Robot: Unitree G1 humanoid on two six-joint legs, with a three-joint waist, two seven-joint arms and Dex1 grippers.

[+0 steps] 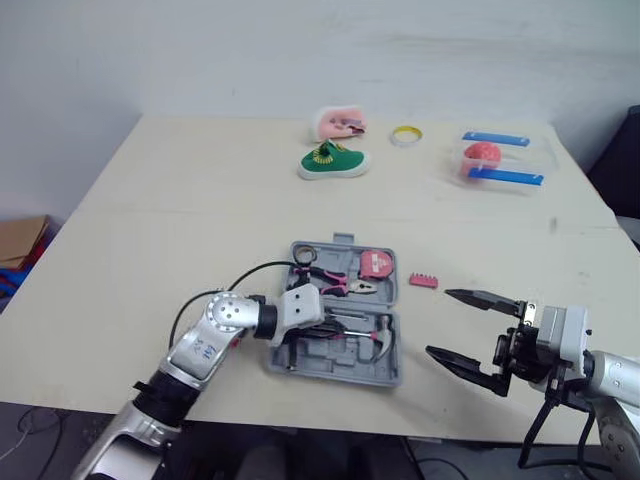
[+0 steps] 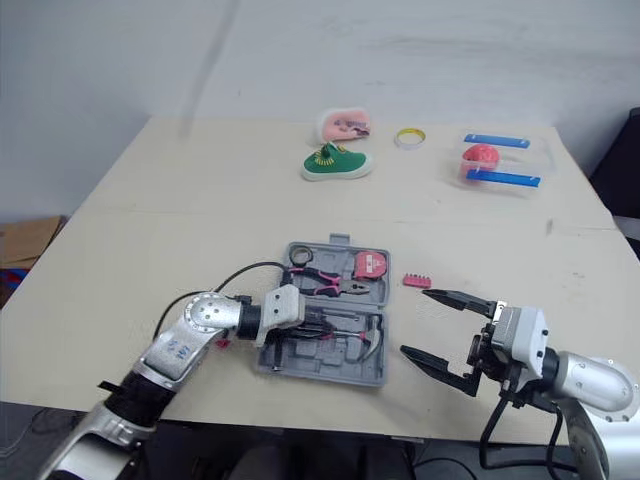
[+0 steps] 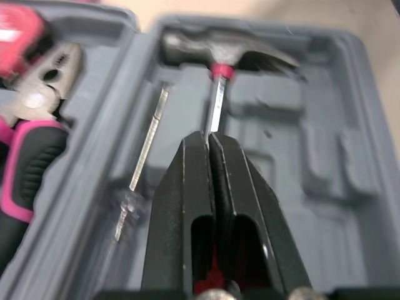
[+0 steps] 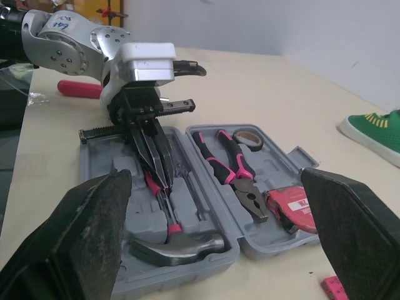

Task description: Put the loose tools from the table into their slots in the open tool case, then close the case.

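Left fingers [image 3: 181,206] are shut over the one pink-handled steel hammer [image 3: 225,50] inside one open grey plastic tool case [image 1: 345,376]; right fingers [image 1: 482,298] gape near one pink bit strip [image 1: 423,281].

A plain robot test room. A bare white wall [image 1: 200,50] backs a beige table [image 1: 180,230] holding unrelated props: green shoe [image 1: 333,161], tape roll [image 1: 406,135], clear container [image 1: 520,157].

I see the tool case [image 1: 340,370] open by the table's [image 1: 150,250] front edge: hammer [image 4: 178,247] in its front half, pliers [image 4: 249,190] behind, bit strip [image 1: 423,281] just right.
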